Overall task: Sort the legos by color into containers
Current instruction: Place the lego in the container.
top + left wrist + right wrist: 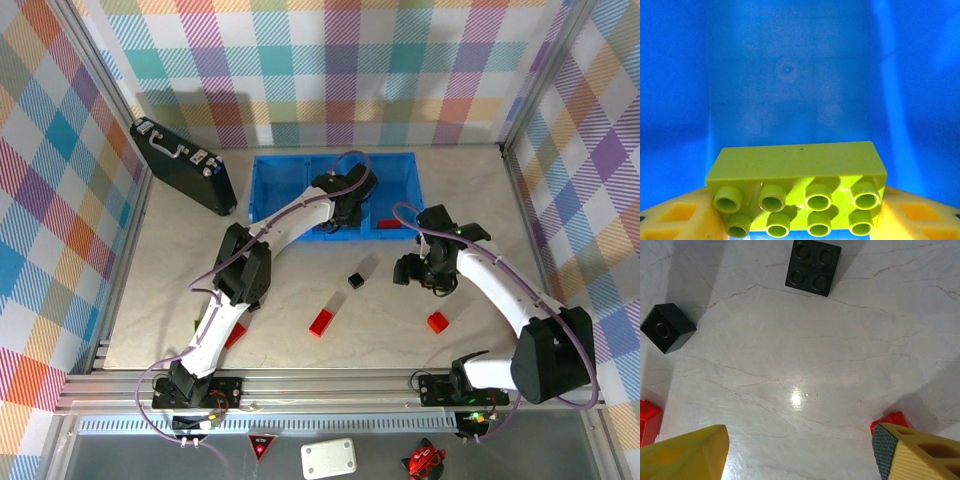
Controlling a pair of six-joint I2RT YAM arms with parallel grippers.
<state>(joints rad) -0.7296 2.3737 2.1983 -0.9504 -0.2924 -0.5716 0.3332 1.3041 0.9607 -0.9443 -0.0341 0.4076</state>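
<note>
While the left gripper (800, 217) clamps a green brick (797, 165) over the blue tray (275, 190), the right gripper (800, 455) hangs open. 2 black bricks (813, 266) (667, 327) lie beneath.

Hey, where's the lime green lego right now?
Left wrist view: the lime green lego sits between the left claw's yellow fingers, above the blue tray's middle compartment.

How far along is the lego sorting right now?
Early on. One red lego lies in the right compartment of the blue tray. The left gripper holds a lime green lego over the tray, not yet released. Left on the table: two black legos and several red ones, with the right gripper open above them.
</note>
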